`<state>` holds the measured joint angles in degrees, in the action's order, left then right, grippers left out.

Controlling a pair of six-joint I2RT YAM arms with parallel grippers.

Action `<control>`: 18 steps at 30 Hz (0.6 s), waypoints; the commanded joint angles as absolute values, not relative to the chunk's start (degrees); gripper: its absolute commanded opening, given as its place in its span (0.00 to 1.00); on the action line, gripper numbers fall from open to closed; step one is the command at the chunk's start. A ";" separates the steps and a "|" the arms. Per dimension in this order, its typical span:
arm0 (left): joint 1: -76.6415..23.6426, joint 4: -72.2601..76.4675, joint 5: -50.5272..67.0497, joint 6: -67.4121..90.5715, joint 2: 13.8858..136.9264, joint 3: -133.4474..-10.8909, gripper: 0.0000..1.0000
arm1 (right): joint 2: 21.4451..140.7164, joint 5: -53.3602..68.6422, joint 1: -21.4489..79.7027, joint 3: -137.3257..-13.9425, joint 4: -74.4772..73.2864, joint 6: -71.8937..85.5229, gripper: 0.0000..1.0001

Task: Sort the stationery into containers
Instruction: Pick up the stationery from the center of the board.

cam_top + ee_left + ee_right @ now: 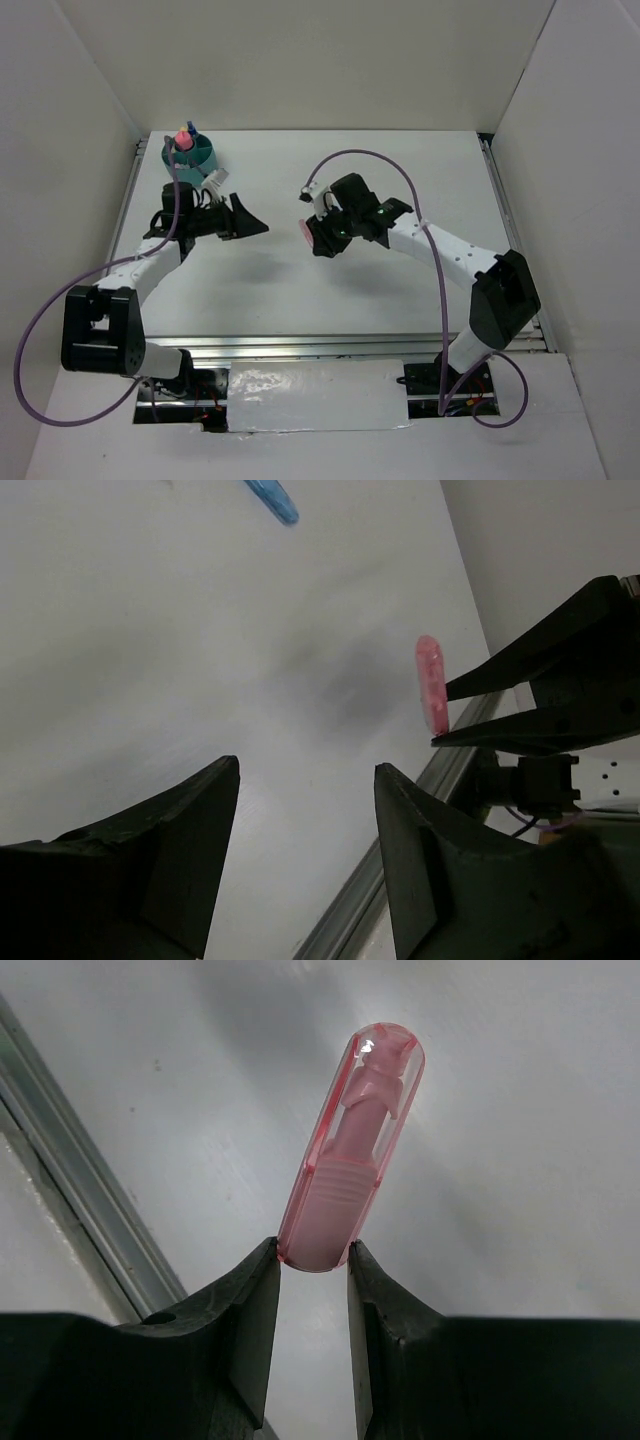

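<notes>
A pink marker, gripped by one end in the right end effector, hangs over the white surface at centre frame in the overhead view. The left end effector stands released and empty, just below the teal tub at upper left.

Plain white walls enclose a white desk on three sides; metal rails line its near and side edges, under even, soft light.
</notes>
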<state>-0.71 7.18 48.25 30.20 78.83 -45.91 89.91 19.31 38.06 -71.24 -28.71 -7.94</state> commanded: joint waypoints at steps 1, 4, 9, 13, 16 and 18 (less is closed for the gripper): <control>-4.30 8.70 49.40 33.22 79.62 -50.27 0.69 | 91.66 20.48 41.30 -75.40 -27.86 -6.94 0.00; -6.59 7.56 49.39 33.14 81.11 -51.94 0.75 | 92.19 19.25 42.18 -75.76 -27.86 -6.94 0.00; -9.14 8.09 49.66 33.93 82.26 -52.03 0.76 | 92.64 16.53 44.29 -76.46 -28.48 -7.73 0.00; -10.54 6.42 48.96 32.79 83.49 -52.73 0.74 | 92.99 15.39 45.53 -77.34 -28.92 -8.17 0.00; -11.25 4.49 47.73 31.82 84.20 -53.44 0.72 | 93.16 14.50 46.23 -77.96 -29.09 -8.44 0.00; -11.34 4.13 47.11 31.90 84.72 -53.61 0.72 | 93.25 14.24 46.84 -78.13 -29.09 -8.70 0.00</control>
